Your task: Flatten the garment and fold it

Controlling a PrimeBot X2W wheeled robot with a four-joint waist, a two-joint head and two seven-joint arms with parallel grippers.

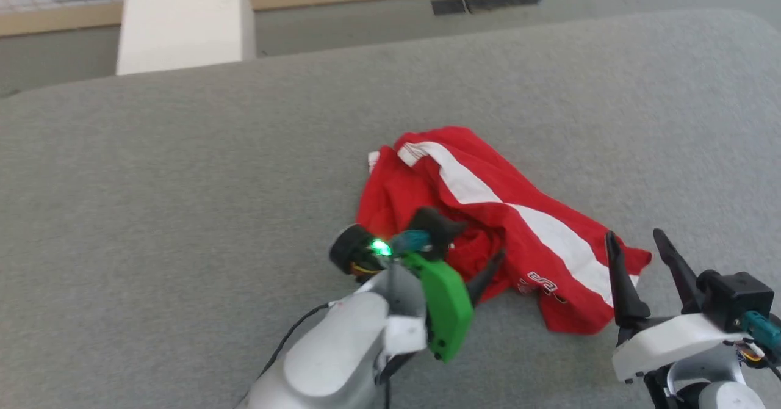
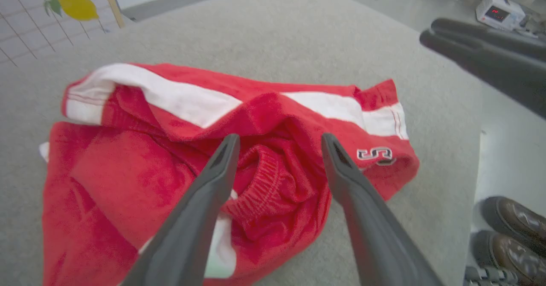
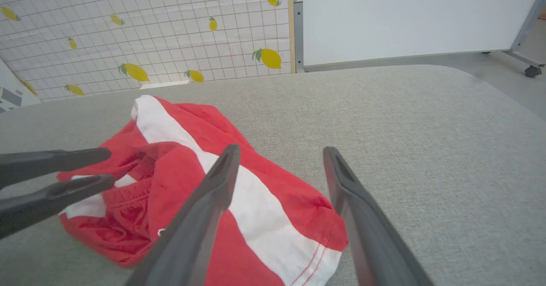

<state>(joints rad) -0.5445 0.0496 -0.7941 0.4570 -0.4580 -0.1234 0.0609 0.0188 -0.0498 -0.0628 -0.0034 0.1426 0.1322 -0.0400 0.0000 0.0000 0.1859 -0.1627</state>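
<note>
The garment [image 1: 488, 213] is a red piece with a broad white stripe and small white lettering, lying crumpled on the grey padded table [image 1: 183, 183]. My left gripper [image 1: 467, 250] is open over the garment's near left part. In the left wrist view its fingers straddle a bunched ribbed hem of the garment [image 2: 128, 170], with the left gripper [image 2: 280, 138] holding nothing. My right gripper [image 1: 634, 238] stands open at the garment's near right corner. In the right wrist view the right gripper [image 3: 281, 150] points over the white-striped end of the garment [image 3: 256, 200].
A white block [image 1: 183, 18] stands beyond the table's far edge. A lemon-patterned wall [image 3: 149, 34] and a white board [image 3: 405, 17] are behind. A person's brown shoes [image 2: 512, 226] are on the floor past the table's right edge.
</note>
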